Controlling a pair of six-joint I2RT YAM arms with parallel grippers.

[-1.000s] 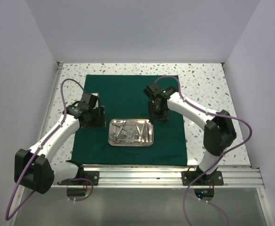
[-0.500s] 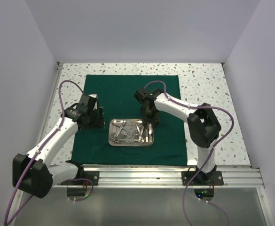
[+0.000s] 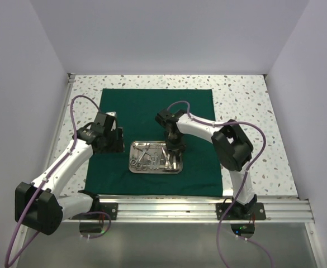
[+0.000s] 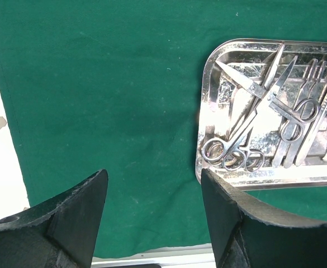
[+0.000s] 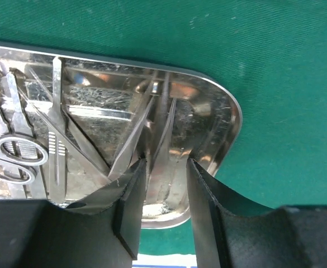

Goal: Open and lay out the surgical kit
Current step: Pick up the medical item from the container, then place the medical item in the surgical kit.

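Your right tool (image 3: 173, 147) has swung in from beyond the steel tray (image 3: 155, 171) to its right end, so lifting the pieces out looks under way; the tray sits mid-cloth, the green wrap (image 3: 146, 106) already spread flat. Only the right wrist view shows the jaws narrowed astride a slim instrument (image 5: 162, 137); you cannot tell if they pinch it; your left tool (image 4: 152, 184) hangs wide open and empty, left of the tray.
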